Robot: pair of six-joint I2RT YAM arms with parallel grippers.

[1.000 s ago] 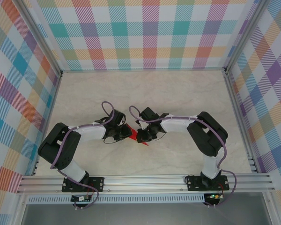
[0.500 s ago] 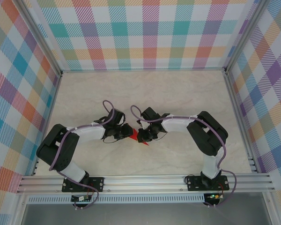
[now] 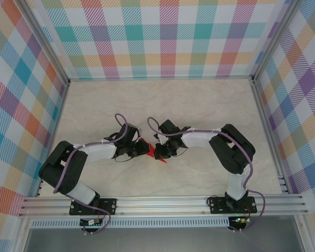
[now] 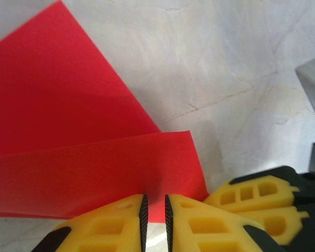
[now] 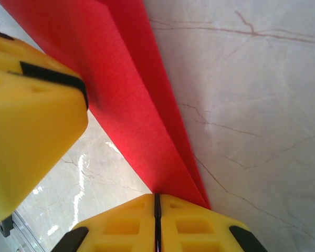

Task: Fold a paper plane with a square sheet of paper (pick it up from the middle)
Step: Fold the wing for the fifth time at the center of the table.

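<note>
No text, label, brand, number or sign can be read anywhere

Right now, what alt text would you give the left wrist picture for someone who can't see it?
A folded red paper sheet lies on a pale marbled table, one layer lapped over another. Two yellow fingers close on its near edge, a narrow gap between them; the other arm's yellow fingers sit at right.
</note>
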